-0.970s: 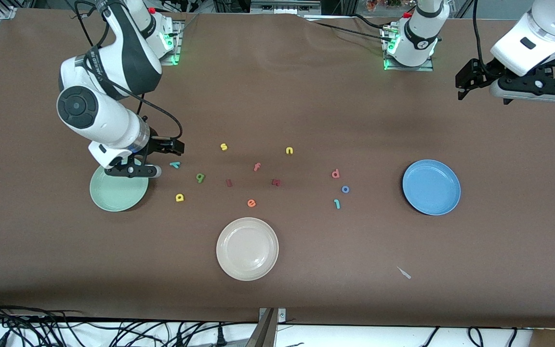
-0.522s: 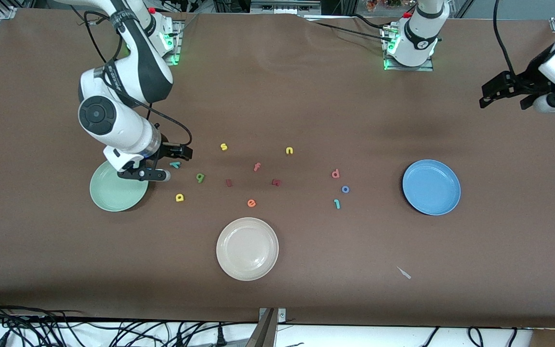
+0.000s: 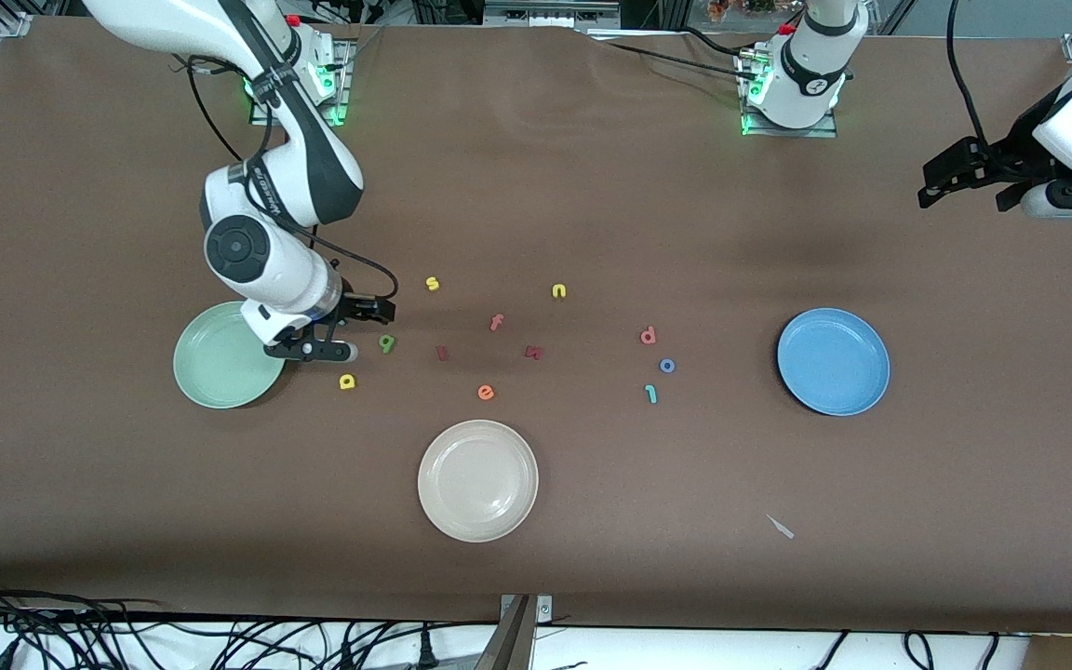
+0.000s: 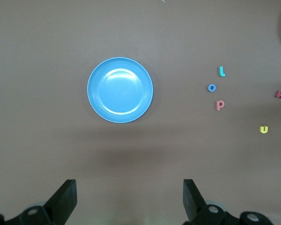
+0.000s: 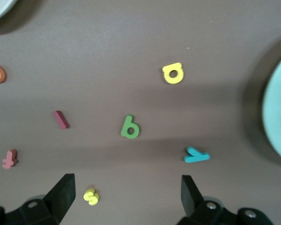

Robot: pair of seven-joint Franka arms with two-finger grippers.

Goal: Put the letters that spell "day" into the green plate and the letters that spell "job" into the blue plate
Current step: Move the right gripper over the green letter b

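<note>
The green plate [image 3: 210, 372] lies toward the right arm's end of the table. My right gripper [image 3: 311, 353] hangs open beside it, holding nothing. The right wrist view shows the teal "y" [image 5: 196, 155], the dark green letter [image 5: 130, 127] and the yellow "a" [image 5: 173, 73] on the table. The arm hides the "y" in the front view. The salmon "b" [image 3: 648, 335], blue "o" [image 3: 667, 366] and teal "j" [image 3: 650, 394] lie beside the blue plate [image 3: 833, 361]. My left gripper [image 3: 1071, 198] waits open and empty, high at the left arm's end.
A cream plate [image 3: 477, 480] sits nearest the front camera. Other letters lie mid-table: yellow "s" [image 3: 432, 284], yellow "n" [image 3: 559, 291], salmon "f" [image 3: 496, 322], orange "e" [image 3: 486, 393] and two maroon pieces [image 3: 442, 353]. A small white scrap [image 3: 781, 527] lies nearer the camera.
My right arm has come down beside the green plate, covering the teal "y" in the front view. My left arm drew back toward its end of the table.
</note>
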